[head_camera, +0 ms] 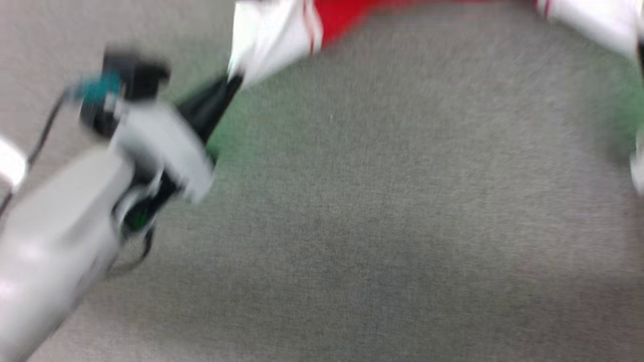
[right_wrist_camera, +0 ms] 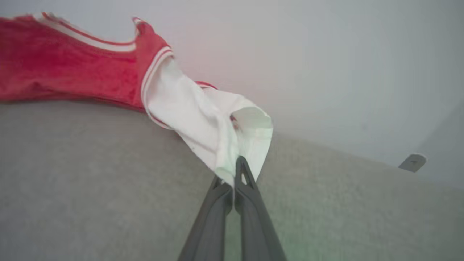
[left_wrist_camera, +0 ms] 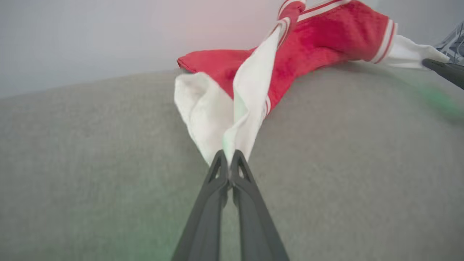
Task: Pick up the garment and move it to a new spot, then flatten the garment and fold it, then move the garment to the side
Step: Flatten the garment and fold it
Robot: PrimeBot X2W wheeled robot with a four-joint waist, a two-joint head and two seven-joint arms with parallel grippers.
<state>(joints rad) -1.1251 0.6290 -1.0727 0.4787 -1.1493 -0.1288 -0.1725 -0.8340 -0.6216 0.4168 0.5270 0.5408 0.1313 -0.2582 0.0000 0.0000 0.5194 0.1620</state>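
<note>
The garment (head_camera: 342, 17) is red with white sleeves and striped trim; it stretches along the top edge of the blurred head view over the grey surface. My left gripper (head_camera: 232, 80) pinches the end of one white sleeve (left_wrist_camera: 232, 119), fingers shut on the cloth, as the left wrist view shows at close range (left_wrist_camera: 229, 156). My right gripper (right_wrist_camera: 232, 170) is shut on the other white sleeve (right_wrist_camera: 203, 123). In the left wrist view the right gripper's dark fingertip (left_wrist_camera: 444, 70) shows at the far sleeve. The red body (left_wrist_camera: 326, 43) hangs between both grips, its lower part resting on the grey surface.
A grey carpet-like surface (head_camera: 382, 226) spreads under both arms. A pale wall (right_wrist_camera: 344, 65) stands behind it. A small grey fitting (right_wrist_camera: 413, 161) sits at the wall's foot on the right.
</note>
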